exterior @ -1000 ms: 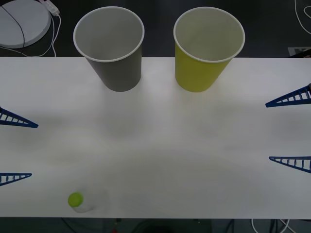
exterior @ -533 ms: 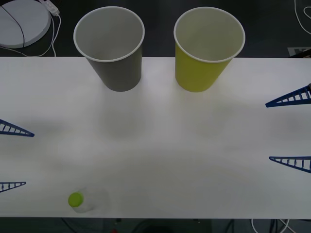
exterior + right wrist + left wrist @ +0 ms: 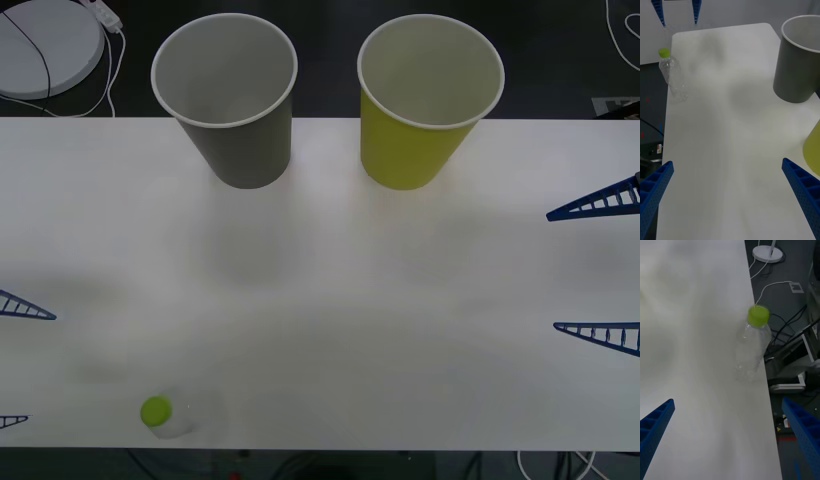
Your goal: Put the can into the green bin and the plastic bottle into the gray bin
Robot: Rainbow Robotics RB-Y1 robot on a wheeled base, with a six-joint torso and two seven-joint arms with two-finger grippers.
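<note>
We see plastic bottle (image 3: 165, 414) upright on table, well short of gray bin (image 3: 228, 98), not yet binned. Left gripper (image 3: 15, 365) spread beside bottle; right gripper (image 3: 600, 270) spread, empty, beyond green bin (image 3: 425, 100). No can seen.

this looks like a lab or test room; a plain white tabletop (image 3: 330, 300) stands over a dark floor (image 3: 790, 273) strewn with white cables (image 3: 769, 287); a round white lamp-like base (image 3: 45, 45) sits on the floor behind it; boxy equipment (image 3: 797, 360) lies beside the table edge
</note>
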